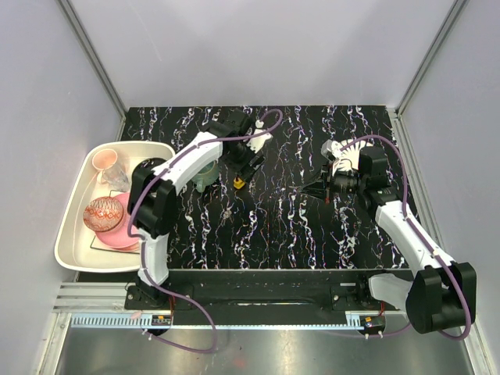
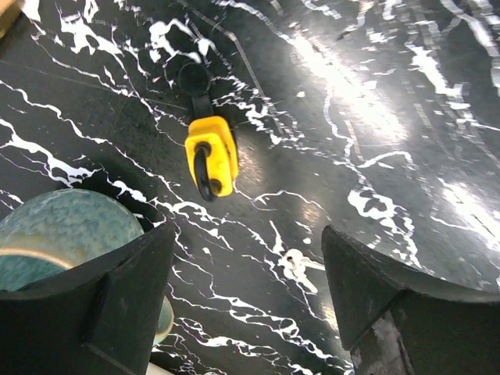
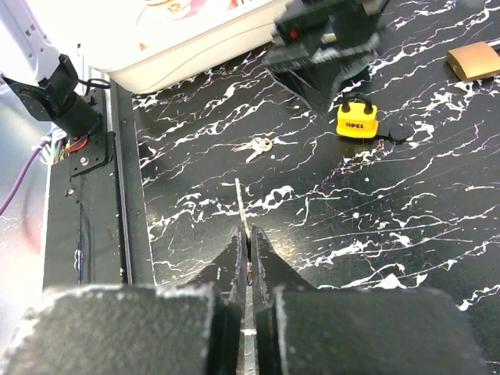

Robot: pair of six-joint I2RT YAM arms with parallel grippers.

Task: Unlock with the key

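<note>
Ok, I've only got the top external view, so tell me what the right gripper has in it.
Observer: The right wrist view shows the right gripper shut on a thin metal blade, apparently the key, sticking out ahead of it.
Operator: Now give me the left jaws.
Observer: The left gripper is open and empty, with the yellow padlock lying on the table beyond it.
Operator: Report anything loose nearby.
Observer: A small silver key lies flat on the table, apart from the padlock.
</note>
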